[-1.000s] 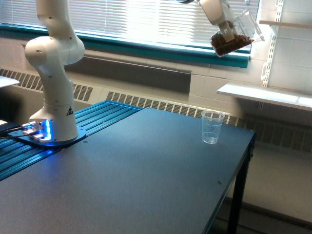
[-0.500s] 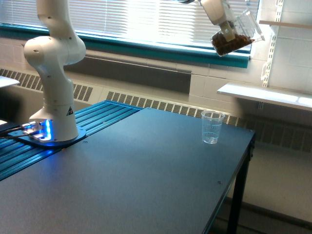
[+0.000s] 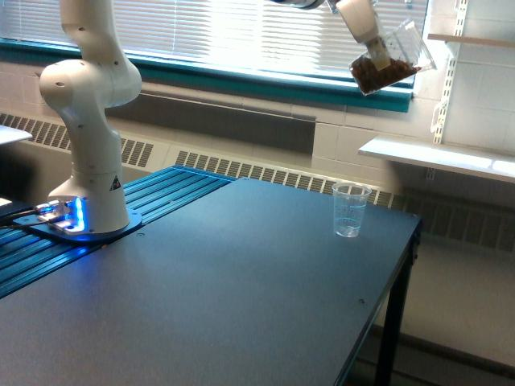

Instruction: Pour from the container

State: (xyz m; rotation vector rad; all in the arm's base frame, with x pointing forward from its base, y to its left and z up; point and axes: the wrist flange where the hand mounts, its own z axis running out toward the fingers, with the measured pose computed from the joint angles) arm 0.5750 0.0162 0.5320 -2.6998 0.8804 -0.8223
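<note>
The dark table (image 3: 241,305) is bare across nearly its whole top, giving open passage from the near edge to the far edge. The only thing standing on it is a small clear cup (image 3: 351,210), near the far corner on the exterior view's right. Air above the cup is free up to the container (image 3: 392,60), tilted, which the gripper (image 3: 375,55) holds clamped high overhead near the window blinds (image 3: 241,32). On the exterior view's left, the arm's white base (image 3: 88,145) blocks that side. A wall shelf (image 3: 438,157) juts out behind the table's right end, limiting room beyond the cup.
</note>
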